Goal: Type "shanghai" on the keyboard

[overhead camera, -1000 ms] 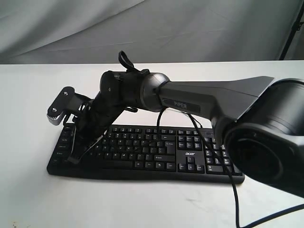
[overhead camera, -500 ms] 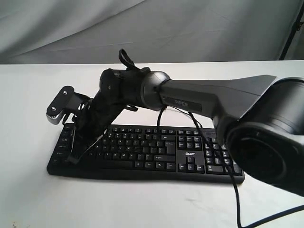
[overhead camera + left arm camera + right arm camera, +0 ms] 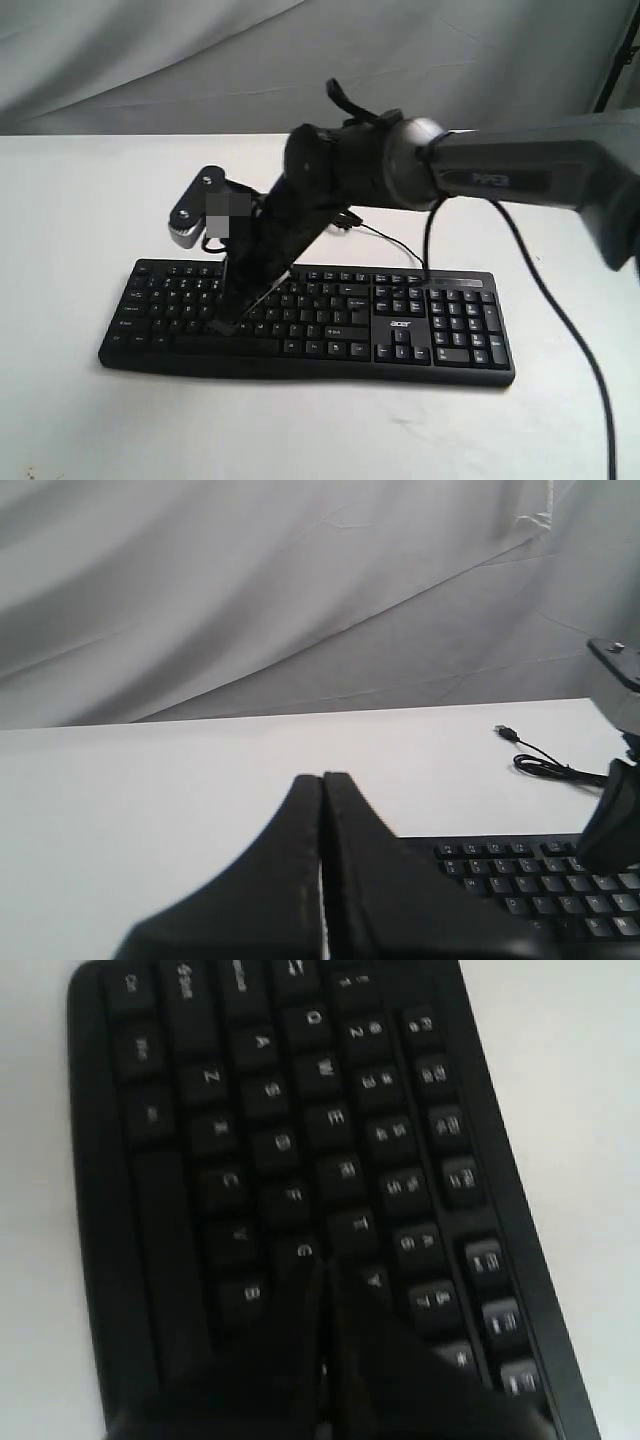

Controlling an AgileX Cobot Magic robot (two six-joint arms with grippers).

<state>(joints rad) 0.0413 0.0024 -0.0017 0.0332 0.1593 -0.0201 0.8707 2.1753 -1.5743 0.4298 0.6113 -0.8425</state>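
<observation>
The black keyboard lies on the white table, with its acer logo to the left of the number pad. My right arm reaches across it. The right gripper is shut, tips just above the left-middle letter keys. In the right wrist view the right gripper hovers over the keyboard beside the G key, between B and Y; the key under the tips is hidden. My left gripper is shut and empty, over bare table beside the keyboard. It does not show in the exterior view.
The keyboard's thin USB cable lies unplugged on the table behind it. A grey cloth backdrop hangs behind the table. The right arm's long link spans the keyboard's right half, and a black arm cable hangs past the number pad.
My right gripper has moved right along the keyboard, from its far left end to the left-middle letter keys. The arm swung with it and uncovers the number pad.
</observation>
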